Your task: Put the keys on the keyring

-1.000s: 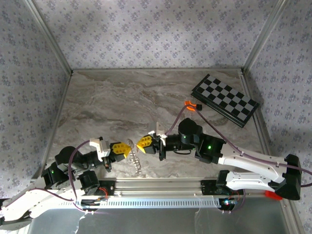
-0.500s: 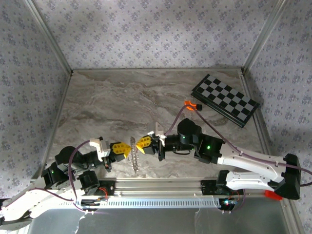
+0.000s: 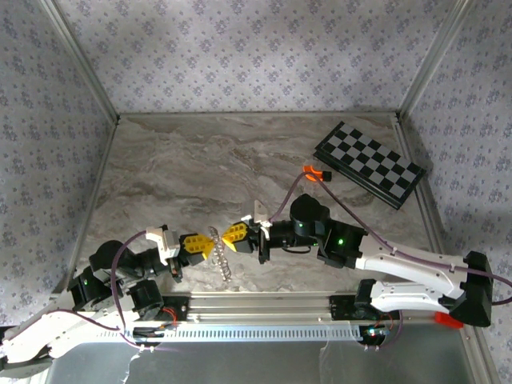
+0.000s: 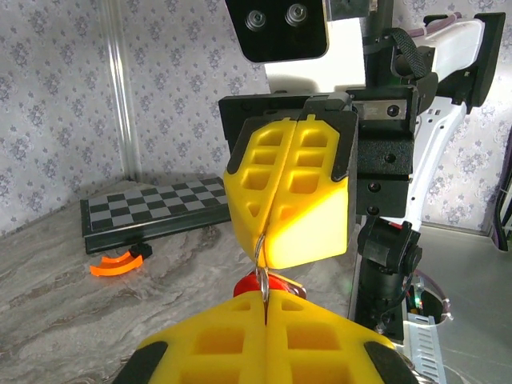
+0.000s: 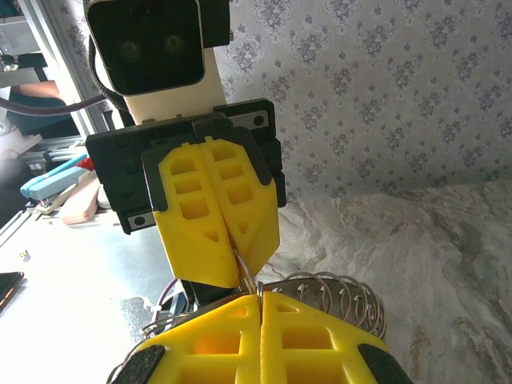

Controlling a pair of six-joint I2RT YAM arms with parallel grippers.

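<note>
In the top view my left gripper (image 3: 210,246) and right gripper (image 3: 230,234) meet tip to tip above the table's near edge. The toothed keyring (image 3: 223,256) hangs between and below them. In the left wrist view my left gripper (image 4: 266,300) is shut on a thin ring wire, and the right fingers (image 4: 304,192) pinch the same wire from above. The key (image 4: 250,285) shows its red head just past my left tips, under the right fingers. In the right wrist view my right gripper (image 5: 259,298) is shut, and the keyring (image 5: 336,292) fans out beyond it, under the left fingers (image 5: 212,208).
A black-and-white chequered board (image 3: 368,164) lies at the back right, with an orange curved piece (image 3: 314,174) beside it. Both also show in the left wrist view, the board (image 4: 152,210) and the orange piece (image 4: 116,264). Patterned walls enclose the marble table (image 3: 192,168).
My right gripper has stayed still, its tips meeting the left gripper's at the ring. The keyring swung slightly. The left arm has barely moved.
</note>
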